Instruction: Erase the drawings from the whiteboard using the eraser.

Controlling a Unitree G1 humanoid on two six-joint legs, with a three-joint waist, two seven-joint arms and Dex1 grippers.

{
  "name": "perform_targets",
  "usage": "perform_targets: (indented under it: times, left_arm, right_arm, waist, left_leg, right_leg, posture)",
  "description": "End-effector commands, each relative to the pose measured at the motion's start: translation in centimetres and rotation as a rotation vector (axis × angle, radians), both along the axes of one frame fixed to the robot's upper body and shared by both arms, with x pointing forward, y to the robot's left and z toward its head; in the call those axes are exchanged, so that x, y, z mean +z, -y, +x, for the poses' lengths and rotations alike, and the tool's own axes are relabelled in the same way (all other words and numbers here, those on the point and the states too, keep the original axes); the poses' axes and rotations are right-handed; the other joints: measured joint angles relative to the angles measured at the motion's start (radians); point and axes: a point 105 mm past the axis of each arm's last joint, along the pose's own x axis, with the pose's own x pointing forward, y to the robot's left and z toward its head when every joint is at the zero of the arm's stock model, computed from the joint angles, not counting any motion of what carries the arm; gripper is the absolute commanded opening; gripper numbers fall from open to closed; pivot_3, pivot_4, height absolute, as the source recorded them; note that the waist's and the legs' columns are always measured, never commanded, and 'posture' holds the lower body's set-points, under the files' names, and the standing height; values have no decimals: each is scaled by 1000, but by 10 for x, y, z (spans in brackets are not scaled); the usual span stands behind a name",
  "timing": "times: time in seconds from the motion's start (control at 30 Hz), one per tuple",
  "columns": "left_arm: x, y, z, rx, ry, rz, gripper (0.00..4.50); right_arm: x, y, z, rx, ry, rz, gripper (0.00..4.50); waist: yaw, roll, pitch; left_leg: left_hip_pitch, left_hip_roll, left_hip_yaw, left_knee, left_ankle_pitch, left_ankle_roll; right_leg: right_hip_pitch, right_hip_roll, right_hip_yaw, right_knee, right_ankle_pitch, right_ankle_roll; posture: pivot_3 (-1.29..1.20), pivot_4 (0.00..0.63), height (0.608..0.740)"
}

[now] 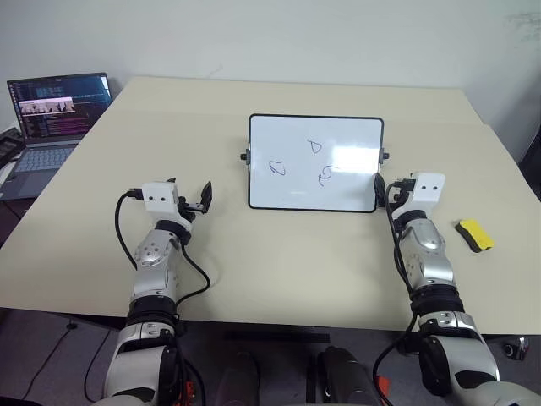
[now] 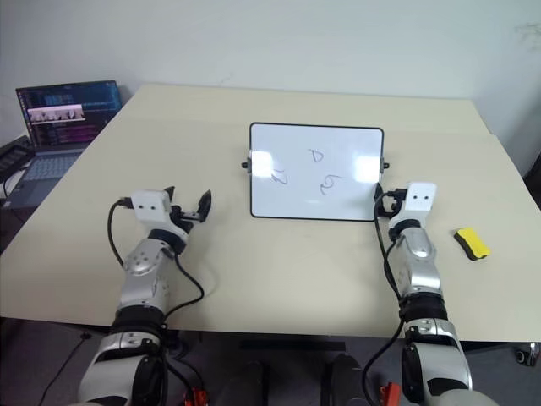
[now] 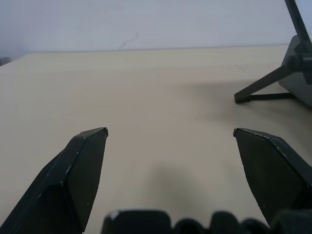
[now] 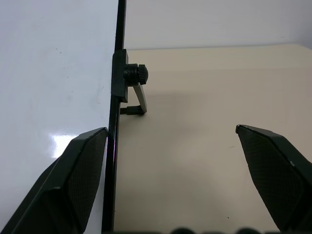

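The whiteboard (image 1: 315, 163) stands tilted on its stand at the centre of the worktop (image 1: 254, 262). Three drawings (image 1: 314, 147) remain on its face: one toward 12 o'clock, one toward 8 o'clock, one toward 5 o'clock of the board's middle.

The eraser (image 1: 475, 235) lies flat on the worktop at 4 o'clock from the board, well apart from it and to the outside of the right arm.

The right gripper (image 4: 170, 134) hovers just beside the board's right edge, near the side knob (image 4: 135, 74); its jaws are spread wide and hold nothing. The left gripper (image 3: 170, 131) hovers at 8 o'clock from the board, jaws likewise spread and empty.

Handling judgement:
- The eraser appears to be a light, rigid block and should not deform under a firm pinch.
- Take hold across its narrow width, on the yellow upper body, so that the black base stays free to face the board.
- The board looks light and rests on a slim stand; wiping pressure may push it back or tip it, so bracing its left edge with the left gripper would help.
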Motion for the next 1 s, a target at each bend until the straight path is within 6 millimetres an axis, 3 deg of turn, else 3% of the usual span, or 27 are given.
perform_targets:
  times: [0.03,0.27,0.43,0.6,0.67,0.77,0.87,1.0]
  left_arm:
    - [35,-4,-2,-19,102,46,4500]
    - [64,1,-13,-180,102,-20,4500]
    - [97,28,-36,-479,63,64,4500]
    - [117,87,-53,-827,13,153,4500]
    - [115,123,-59,-985,-10,196,4500]
    - [103,173,-63,-1178,-51,241,4500]
    - [85,202,-61,-1254,-88,293,4500]
    - [62,253,-68,-1363,-82,325,4500]
  right_arm:
    - [20,20,0,-57,58,16,4492]
    - [35,30,-4,-62,80,0,4492]
    - [58,36,-13,-20,102,-3,4492]
    - [80,59,-22,-10,46,-18,4492]
    - [88,76,-29,-11,2,-42,4492]
    - [97,96,-42,6,-88,-93,4492]
    - [100,108,-51,32,-175,-121,4492]
    - [83,137,-66,13,-383,-109,4492]
  waist:
    - [0,0,0]
    - [5,0,0]
    - [-6,0,1]
    - [-3,1,1]
    - [0,1,1]
    - [9,2,1]
    - [3,2,1]
    - [-7,2,1]
  left_leg:
    - [0,0,0,0,0,0]
    - [-1,0,-1,0,0,0]
    - [-1,0,-1,-2,0,0]
    - [-1,0,0,-3,0,0]
    - [-1,0,0,-3,0,0]
    - [-2,-1,0,-3,0,0]
    - [-2,0,1,-3,0,1]
    - [-1,0,3,-6,-1,1]
  right_leg:
    - [0,0,0,0,0,0]
    - [0,0,-1,0,0,0]
    - [-1,0,-1,-1,0,-1]
    - [-1,0,0,-1,-1,-1]
    - [-1,0,-1,-2,-1,0]
    - [0,0,-1,-5,-1,0]
    - [0,0,0,-7,-1,0]
    - [-1,0,1,-9,-1,0]
  posture:
    - [0,150,740]
    - [0,150,740]
    - [0,150,740]
    - [0,150,740]
    - [0,150,740]
    - [0,150,740]
    - [0,150,740]
    - [0,150,740]
